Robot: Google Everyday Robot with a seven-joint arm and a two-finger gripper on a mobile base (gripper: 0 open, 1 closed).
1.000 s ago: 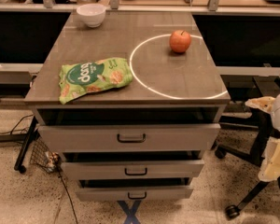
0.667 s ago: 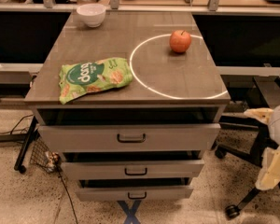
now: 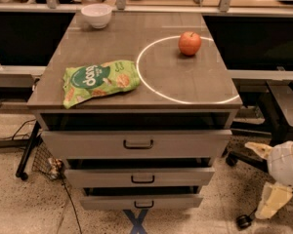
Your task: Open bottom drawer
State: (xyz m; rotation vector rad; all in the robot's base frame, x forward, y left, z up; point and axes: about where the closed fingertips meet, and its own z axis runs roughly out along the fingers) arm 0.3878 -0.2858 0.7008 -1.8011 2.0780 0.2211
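End effector (image 3: pixel 265 177), fingers (image 3: pixel 272 201) seemingly apart, hangs right of bottom drawer (image 3: pixel 112 202), near a chair caster (image 3: pixel 242 222).

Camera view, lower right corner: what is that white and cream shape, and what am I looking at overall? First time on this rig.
That shape is the robot's end effector, the grasping part of its right arm. It is low on the right, apart from the cabinet, with nothing visibly held. There is only this one camera, looking down at a grey cabinet top. On it lie a green snack bag, an apple and, at the back, a white bowl. Your target, the bottom drawer, is the lowest of three.
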